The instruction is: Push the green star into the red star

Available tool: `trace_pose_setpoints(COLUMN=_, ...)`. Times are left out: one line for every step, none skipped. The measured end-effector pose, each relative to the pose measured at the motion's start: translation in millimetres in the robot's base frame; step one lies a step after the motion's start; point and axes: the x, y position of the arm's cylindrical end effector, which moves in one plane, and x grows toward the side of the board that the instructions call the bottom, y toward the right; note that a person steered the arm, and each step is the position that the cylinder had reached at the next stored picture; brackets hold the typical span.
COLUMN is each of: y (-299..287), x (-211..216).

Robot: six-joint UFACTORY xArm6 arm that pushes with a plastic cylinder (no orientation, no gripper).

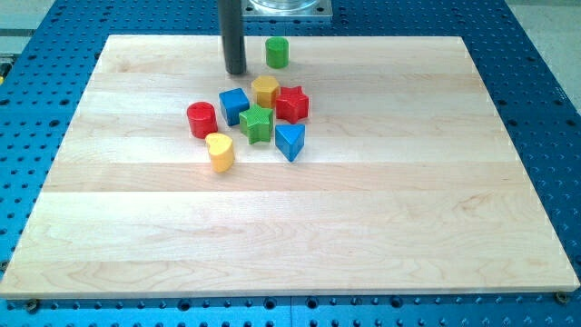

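Note:
The green star (257,123) lies near the middle of a cluster of blocks in the board's upper half. The red star (291,104) sits just to its upper right, a small gap apart. My tip (236,72) stands above and left of the cluster, above the blue cube (233,105) and left of the green cylinder (277,53). It touches no block.
A yellow hexagon block (265,91) sits between the blue cube and the red star. A red cylinder (201,119) is at the cluster's left, a yellow heart (220,151) below it, a blue triangle (290,141) at lower right. The wooden board (290,236) lies on a blue perforated table.

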Motion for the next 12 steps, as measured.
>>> trace_pose_setpoints(y=-1, x=-20)
trace_pose_setpoints(y=51, x=-43)
trace_pose_setpoints(y=98, x=-34)
trace_pose_setpoints(y=104, x=-20)
trace_pose_setpoints(y=139, x=-34)
trace_pose_setpoints(y=163, x=-73)
trace_pose_setpoints(y=165, x=-63)
trace_pose_setpoints(y=164, x=-13)
trace_pose_setpoints(y=162, x=19)
trace_pose_setpoints(y=162, x=22)
trace_pose_setpoints(y=137, x=-8)
trace_pose_setpoints(y=91, x=-4)
